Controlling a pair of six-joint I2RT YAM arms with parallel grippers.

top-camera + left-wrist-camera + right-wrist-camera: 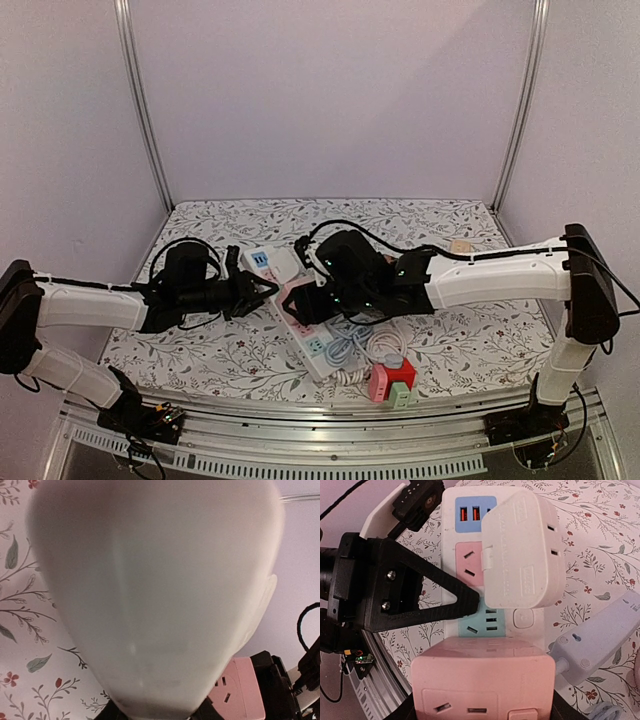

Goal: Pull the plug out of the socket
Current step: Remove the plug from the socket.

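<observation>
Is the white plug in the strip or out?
Cannot tell. The white plug lies askew over the strip, overhanging one edge; its pins are hidden.

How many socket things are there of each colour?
White: 2, the long plastic power strip and the blocky plug adapter
Pink: 1, the square socket block
Pale blue: 1, the corded socket bar
Red, pink and green: 1, the little socket cube
Total: 5

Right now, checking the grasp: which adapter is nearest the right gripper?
The pink adapter, filling the right wrist view's bottom; the white adapter sits further along the power strip.
</observation>
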